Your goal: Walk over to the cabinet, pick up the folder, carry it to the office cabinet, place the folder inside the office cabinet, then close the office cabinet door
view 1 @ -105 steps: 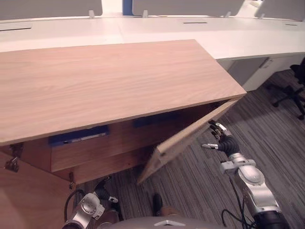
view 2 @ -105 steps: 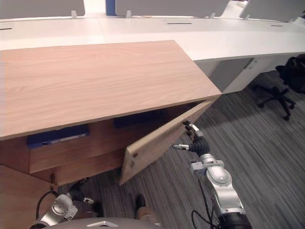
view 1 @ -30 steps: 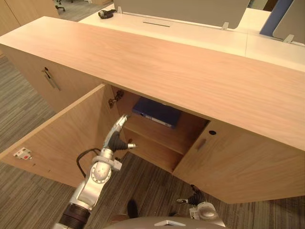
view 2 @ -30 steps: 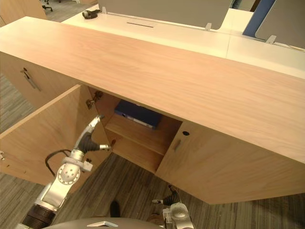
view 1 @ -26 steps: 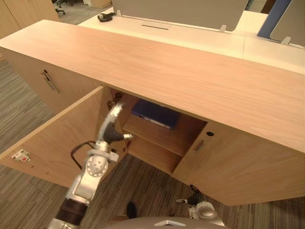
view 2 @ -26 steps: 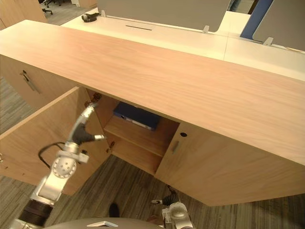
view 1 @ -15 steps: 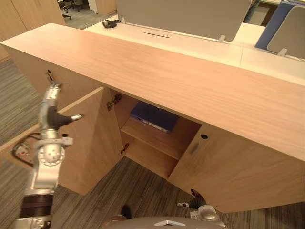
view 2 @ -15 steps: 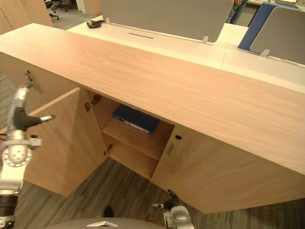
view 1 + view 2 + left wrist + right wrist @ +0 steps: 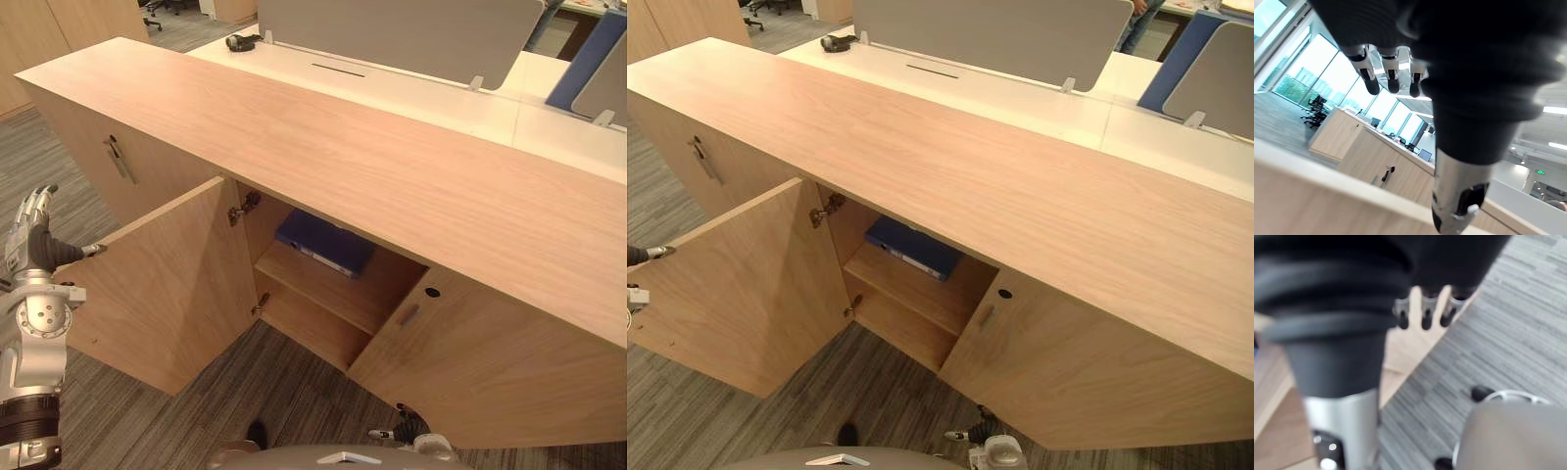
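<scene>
The blue folder [image 9: 323, 243] lies on the upper shelf [image 9: 338, 292] inside the office cabinet [image 9: 323, 147]. The left hand [image 9: 39, 257], fingers straight, is at the open door [image 9: 167, 284]'s free edge. Push flat near that edge until it shuts. The right hand [image 9: 409, 429] hangs low, relaxed.

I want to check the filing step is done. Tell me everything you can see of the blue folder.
The blue folder lies flat on the upper shelf inside the open compartment of the wooden cabinet. It looks like a thick dark blue binder with a pale strip along its front edge. Its rear part is hidden under the cabinet top. Only the shelf touches it; the left hand is away from it, at the open door.
</scene>
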Available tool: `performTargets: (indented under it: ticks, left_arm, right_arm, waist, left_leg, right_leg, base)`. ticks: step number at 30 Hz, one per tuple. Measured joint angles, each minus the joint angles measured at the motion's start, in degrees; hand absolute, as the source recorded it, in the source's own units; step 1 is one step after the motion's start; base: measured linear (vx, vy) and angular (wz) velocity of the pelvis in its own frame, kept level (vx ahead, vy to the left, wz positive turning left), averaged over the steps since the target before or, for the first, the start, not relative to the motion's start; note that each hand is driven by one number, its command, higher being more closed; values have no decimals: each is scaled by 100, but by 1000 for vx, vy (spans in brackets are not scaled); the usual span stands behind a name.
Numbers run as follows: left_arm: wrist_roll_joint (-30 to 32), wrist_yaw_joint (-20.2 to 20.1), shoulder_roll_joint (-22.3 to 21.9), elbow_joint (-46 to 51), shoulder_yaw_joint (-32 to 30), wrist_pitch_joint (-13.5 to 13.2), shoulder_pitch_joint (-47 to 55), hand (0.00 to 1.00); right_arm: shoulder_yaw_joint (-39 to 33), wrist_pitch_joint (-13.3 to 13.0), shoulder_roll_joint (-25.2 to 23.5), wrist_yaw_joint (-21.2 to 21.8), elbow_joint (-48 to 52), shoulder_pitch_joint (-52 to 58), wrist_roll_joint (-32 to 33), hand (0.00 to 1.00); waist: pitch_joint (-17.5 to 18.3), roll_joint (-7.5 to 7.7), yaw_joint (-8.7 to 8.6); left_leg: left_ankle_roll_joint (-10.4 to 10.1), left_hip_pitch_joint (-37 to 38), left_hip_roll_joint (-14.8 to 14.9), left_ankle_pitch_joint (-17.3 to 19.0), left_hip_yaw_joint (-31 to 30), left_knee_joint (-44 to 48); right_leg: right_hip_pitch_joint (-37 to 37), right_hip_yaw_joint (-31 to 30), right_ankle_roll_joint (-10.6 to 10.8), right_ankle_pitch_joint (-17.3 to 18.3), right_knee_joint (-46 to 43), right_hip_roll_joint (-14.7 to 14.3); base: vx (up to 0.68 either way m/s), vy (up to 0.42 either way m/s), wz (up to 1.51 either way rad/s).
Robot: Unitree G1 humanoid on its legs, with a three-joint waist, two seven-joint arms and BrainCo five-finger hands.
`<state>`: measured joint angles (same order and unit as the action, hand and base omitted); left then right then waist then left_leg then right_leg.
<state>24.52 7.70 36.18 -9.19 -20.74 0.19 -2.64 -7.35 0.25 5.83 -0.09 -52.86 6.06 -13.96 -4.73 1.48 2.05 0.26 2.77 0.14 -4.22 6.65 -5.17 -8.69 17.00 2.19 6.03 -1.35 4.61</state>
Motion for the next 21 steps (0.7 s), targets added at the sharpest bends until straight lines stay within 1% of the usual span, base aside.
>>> performTargets:
  ticks: [2,4,6,7,10,12,15,17,18,19,20,21]
  left_arm:
    - [-90,-158,3,-122,-3,19,11,0]
    - [-263,-377,1,-130,0,25,110,0]
    - [-375,-489,-6,-129,20,24,237,0]
    - [-574,-586,-26,-34,46,-34,342,0]
    - [-1005,-768,-23,-8,37,-158,361,0]
    - [-1460,-950,-27,229,49,-254,527,0]
    - [-1829,-1178,-164,529,105,-364,728,0]
    - [-2092,-1260,-197,687,158,-392,840,0]
    - [-2268,-1328,-197,847,245,-397,923,0]
    - [-2606,-1435,-196,1041,359,-405,1001,0]
    - [-2746,-1498,-193,1144,435,-414,1050,0]
    - [-2987,-1568,-188,1378,621,-422,1131,0]
  right_arm:
    - [4,0,18,80,14,39,-3,0]
    - [23,5,37,94,13,56,-13,0]
    - [26,9,45,96,13,60,-75,0]
    - [28,13,57,108,13,75,-191,0]
    - [39,17,68,153,13,72,-229,0]
    - [48,19,82,257,13,30,-229,0]
    - [73,18,131,264,16,-34,-231,0]
    - [187,18,185,267,17,-46,-239,0]
    - [252,21,208,272,18,-44,-251,0]
    - [278,23,212,290,18,-40,-302,0]
    - [281,23,212,321,19,-41,-343,0]
    - [300,23,212,352,19,-40,-414,0]
  waist:
    - [-3,4,10]
    - [-12,32,59]
    - [-12,38,65]
    - [0,62,80]
    - [-8,46,82]
    - [-11,42,82]
    - [-10,39,90]
    - [-10,38,87]
    - [-10,38,85]
    - [-9,37,82]
    - [-9,37,77]
    - [-7,34,71]
  left_leg:
    - [-13,-43,-8,13,-59,0]
    - [-12,-100,-13,13,-90,0]
    - [-10,-123,-18,12,-92,0]
    - [-9,-149,-32,12,-117,0]
    - [-6,-164,-53,15,-176,0]
    - [-6,-169,-55,16,-187,0]
    - [-9,-164,-54,17,-185,0]
    - [-9,-155,-51,17,-183,0]
    - [-9,-144,-49,17,-184,0]
    - [-10,-136,-48,17,-184,0]
    - [-10,-133,-48,18,-183,0]
    - [-16,-134,-48,23,-182,0]
  right_leg:
    - [12,68,1,26,-2,5]
    - [56,92,14,47,-6,6]
    - [76,92,19,46,-6,5]
    - [85,108,36,36,-5,7]
    - [73,103,27,41,-6,11]
    - [71,83,22,44,-7,9]
    - [63,71,15,48,-13,7]
    - [60,67,15,49,-22,6]
    - [55,64,15,49,-32,7]
    - [57,57,15,50,-48,9]
    - [61,51,16,50,-58,11]
    - [84,24,30,60,-95,20]
  base:
    - [-1,-15,17]
    - [18,-12,9]
    - [42,-9,2]
    - [49,-7,8]
    - [42,-1,14]
    - [26,-4,6]
    - [-4,-5,4]
    - [-15,-2,0]
    - [-42,-3,-2]
    - [-40,-1,-2]
    - [-45,4,-4]
    - [-38,6,-4]
